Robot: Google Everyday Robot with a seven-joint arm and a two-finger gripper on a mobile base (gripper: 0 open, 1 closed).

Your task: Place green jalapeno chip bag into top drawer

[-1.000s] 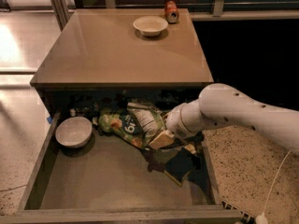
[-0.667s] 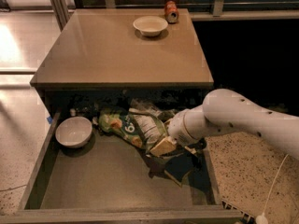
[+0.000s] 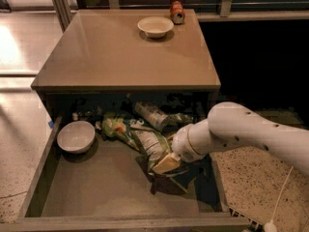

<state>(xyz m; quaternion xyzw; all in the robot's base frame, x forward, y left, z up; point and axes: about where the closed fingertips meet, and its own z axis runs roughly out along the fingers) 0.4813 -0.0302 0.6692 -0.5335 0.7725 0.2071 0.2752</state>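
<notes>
Dark green crumpled foil: the green jalapeno chip bag point(image 3: 148, 145) lies inside the open top drawer point(image 3: 96, 195), right of centre. My hand point(image 3: 166, 163) is down in the drawer against the bag; I cannot tell whether it grips. A white bowl point(image 3: 76, 136) sits at the drawer's left.

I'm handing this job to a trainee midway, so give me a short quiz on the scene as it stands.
1. True or false: the drawer under the table is shut.
2. Where is the can? A in the drawer; B at the table's far edge; C on the floor.
3. Fill in: the gripper hangs low inside the drawer, beside the dark green ____.

Key: 1 false, it is pulled out. 2 B. 3 chip bag.
</notes>
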